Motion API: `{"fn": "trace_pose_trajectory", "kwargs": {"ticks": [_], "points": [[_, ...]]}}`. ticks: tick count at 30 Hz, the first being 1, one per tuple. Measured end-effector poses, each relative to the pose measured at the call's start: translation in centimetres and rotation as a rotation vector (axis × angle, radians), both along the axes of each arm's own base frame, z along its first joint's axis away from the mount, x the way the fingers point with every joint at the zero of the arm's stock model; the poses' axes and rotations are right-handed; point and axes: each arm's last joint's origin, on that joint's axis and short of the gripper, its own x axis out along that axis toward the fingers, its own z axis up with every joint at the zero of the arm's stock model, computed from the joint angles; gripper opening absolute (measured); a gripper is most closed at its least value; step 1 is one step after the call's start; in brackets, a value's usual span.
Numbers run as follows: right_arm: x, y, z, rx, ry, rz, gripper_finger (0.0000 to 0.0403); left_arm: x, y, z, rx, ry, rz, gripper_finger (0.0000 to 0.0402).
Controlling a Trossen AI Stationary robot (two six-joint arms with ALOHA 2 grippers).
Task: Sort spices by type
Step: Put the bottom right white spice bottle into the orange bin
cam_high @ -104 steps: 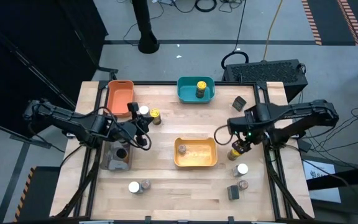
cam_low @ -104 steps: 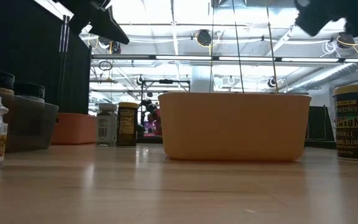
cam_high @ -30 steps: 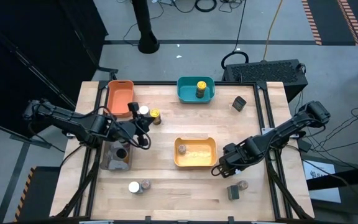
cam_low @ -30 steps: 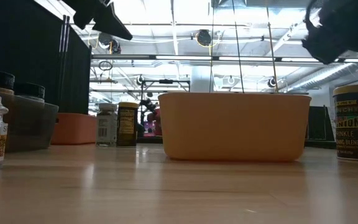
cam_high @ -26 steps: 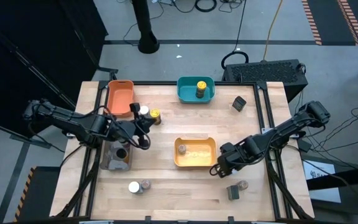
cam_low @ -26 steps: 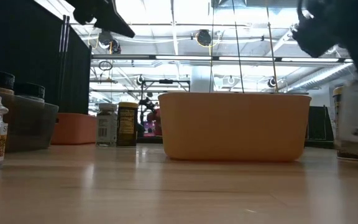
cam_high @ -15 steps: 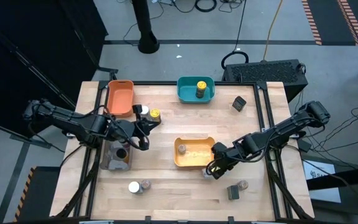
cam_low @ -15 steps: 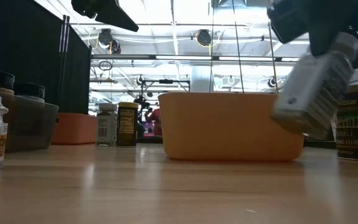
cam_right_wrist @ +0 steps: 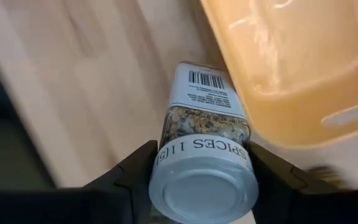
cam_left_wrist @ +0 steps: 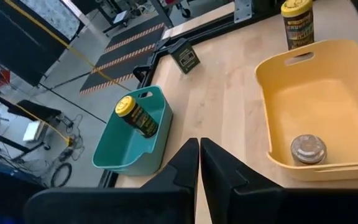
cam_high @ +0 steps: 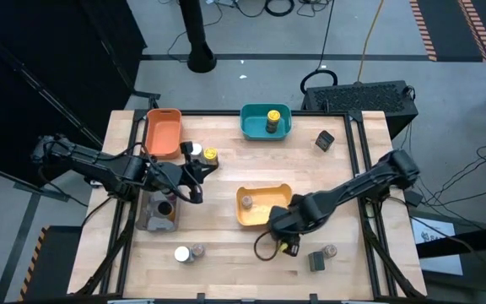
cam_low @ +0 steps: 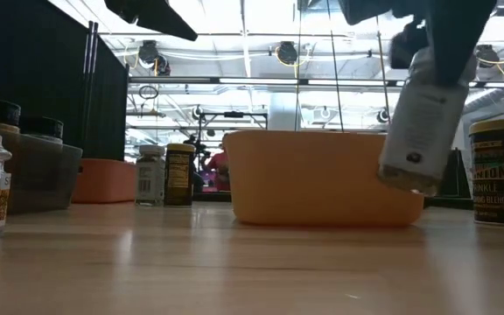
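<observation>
My right gripper (cam_high: pixel 285 236) hangs over the table at the near right corner of the yellow bin (cam_high: pixel 264 221) and is shut on a white-lidded spice jar (cam_right_wrist: pixel 204 134), which shows tilted in the low view (cam_low: pixel 420 118). My left gripper (cam_high: pixel 199 169) is shut, hovering beside a white-lidded jar (cam_high: pixel 194 149) and a yellow-lidded jar (cam_high: pixel 211 154) near the orange bin (cam_high: pixel 164 133). The yellow bin holds one jar (cam_high: pixel 246 201). A yellow-lidded jar (cam_high: pixel 272 118) stands in the teal bin (cam_high: pixel 251 127). A black-lidded jar (cam_high: pixel 164 207) stands in the grey bin (cam_high: pixel 152 221). My right gripper pinches the white-lidded jar between its two fingers (cam_right_wrist: pixel 135 165) at the lid end (cam_right_wrist: pixel 202 152), one finger on each side just under the lid. The fingers come from above. The jar hangs tilted below them, bottom end (cam_low: pixel 401 179) clear of the table.
Two jars (cam_high: pixel 181 253) (cam_high: pixel 197 252) stand near the table's near edge on the left. A jar (cam_high: pixel 329 251) and a dark box (cam_high: pixel 315 261) stand near right. A dark box (cam_high: pixel 324 140) lies far right. A yellow-lidded jar (cam_low: pixel 501 171) stands right of the yellow bin.
My right gripper has lifted the white-lidded jar off the table and carried it toward the table's left, along the near side of the yellow bin; the jar now hangs tilted. My left gripper has edged slightly toward the right.
</observation>
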Motion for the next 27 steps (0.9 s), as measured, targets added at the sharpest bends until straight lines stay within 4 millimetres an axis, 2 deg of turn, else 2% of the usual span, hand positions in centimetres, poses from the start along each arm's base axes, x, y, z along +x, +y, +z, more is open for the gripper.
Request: {"fn": "trace_pose_trajectory", "kwargs": {"ticks": [3, 6, 11, 17, 27], "points": [[0.7, 0.6, -0.6, -0.055, 0.041, 0.149, 0.0184, 0.0, -0.1, 0.0, -0.050, -0.013, -0.007, 0.0025], [1.2, 0.9, -1.4, -0.065, 0.049, 0.219, 0.0186, 0.0, -0.2, -0.1, -0.104, -0.019, -0.035, 0.0025], [1.3, 0.8, -2.1, -0.061, 0.091, 0.265, 0.0185, 0.1, -0.3, -0.1, -0.162, -0.029, -0.047, 0.0025], [1.2, 1.0, -2.1, 0.006, 0.114, 0.285, 0.0189, 0.1, -0.3, -0.1, -0.167, -0.031, -0.044, 0.0025], [1.2, 1.0, -2.1, -0.005, 0.111, 0.296, 0.0207, 0.1, -0.3, -0.1, -0.166, -0.031, -0.043, 0.0025]]}}
